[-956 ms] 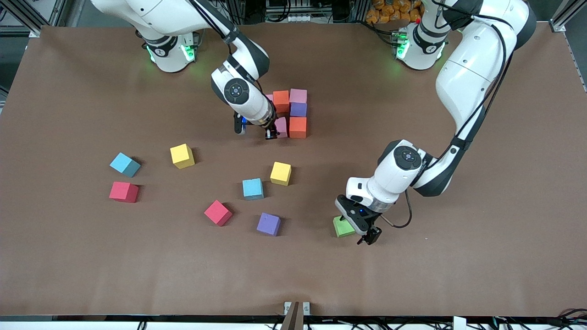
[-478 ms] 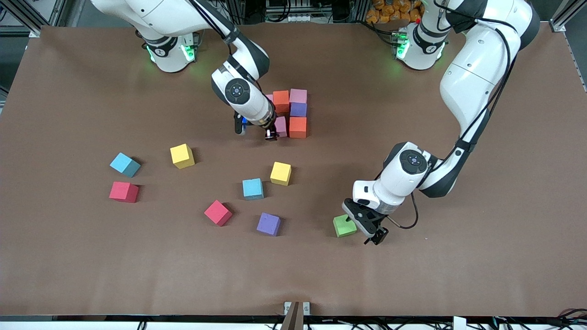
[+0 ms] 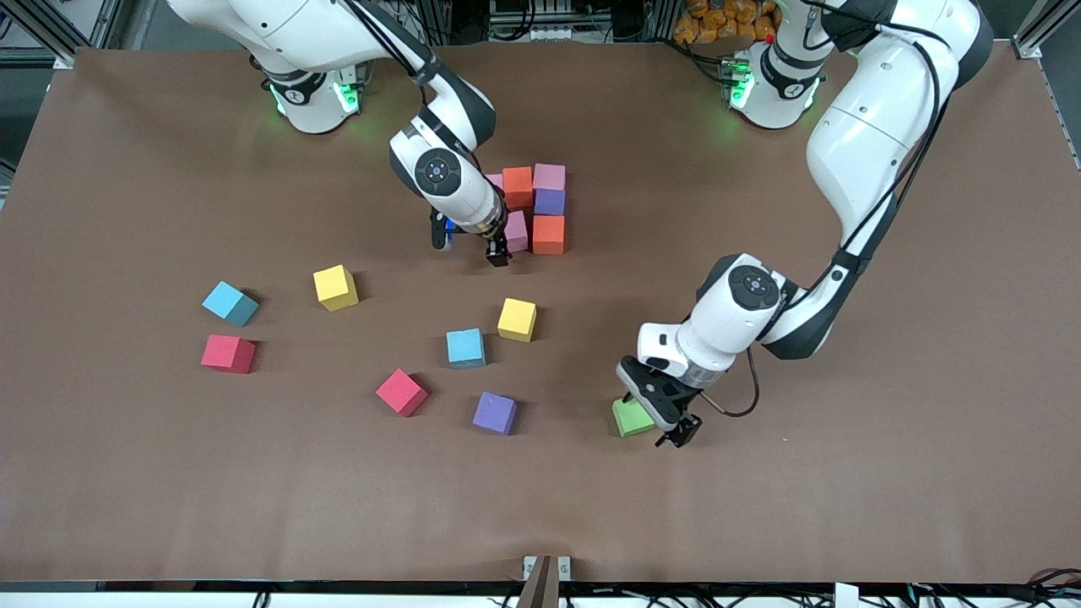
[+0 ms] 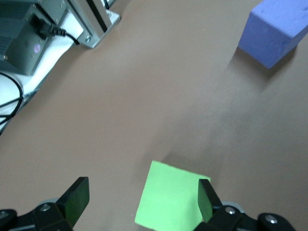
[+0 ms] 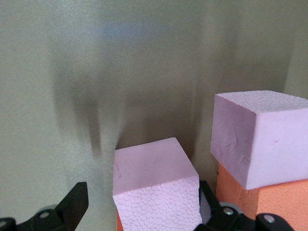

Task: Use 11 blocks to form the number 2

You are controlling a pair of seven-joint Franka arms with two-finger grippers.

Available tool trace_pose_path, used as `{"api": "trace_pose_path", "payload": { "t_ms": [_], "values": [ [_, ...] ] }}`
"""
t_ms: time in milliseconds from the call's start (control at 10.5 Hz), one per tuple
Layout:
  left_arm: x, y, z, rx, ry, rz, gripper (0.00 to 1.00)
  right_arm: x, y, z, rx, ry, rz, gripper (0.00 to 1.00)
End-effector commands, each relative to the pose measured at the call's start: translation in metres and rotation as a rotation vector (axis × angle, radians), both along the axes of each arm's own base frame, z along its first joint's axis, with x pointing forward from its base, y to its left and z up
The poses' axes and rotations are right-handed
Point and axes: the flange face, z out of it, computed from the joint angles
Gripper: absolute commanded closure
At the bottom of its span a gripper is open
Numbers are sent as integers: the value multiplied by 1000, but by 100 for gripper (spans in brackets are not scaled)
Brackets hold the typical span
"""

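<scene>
The right tool [image 3: 497, 253] stands released around a pink block [image 3: 517, 231] at the 9 o'clock edge of the half-built number 2 [image 3: 540, 209]. The left tool [image 3: 667, 426], also released, hovers well above a green block [image 3: 632, 417] on the surface [image 3: 887, 439]; other blocks [image 3: 473, 346] lie scattered

The green block [image 3: 632, 418] sits partly hidden under the left gripper [image 3: 667, 426]. The right gripper [image 3: 475, 245] covers part of the pink block [image 3: 517, 232] and most of another pink block [image 3: 496, 180] by its wrist.
</scene>
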Motion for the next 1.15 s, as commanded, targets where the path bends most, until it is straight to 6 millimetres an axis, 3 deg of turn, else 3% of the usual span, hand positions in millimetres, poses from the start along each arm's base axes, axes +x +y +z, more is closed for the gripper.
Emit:
{"api": "trace_pose_path", "payload": {
  "t_ms": [0, 573, 1051],
  "values": [
    [-2, 0, 9, -11, 13, 13, 0, 6, 3, 6, -7, -18, -16, 0],
    [-2, -10, 14, -66, 41, 44, 0, 15, 4, 19, -19, -21, -3, 0],
    [5, -5, 22, -76, 29, 57, 0, -1, 16, 32, -35, -16, 54, 0]
  ]
}}
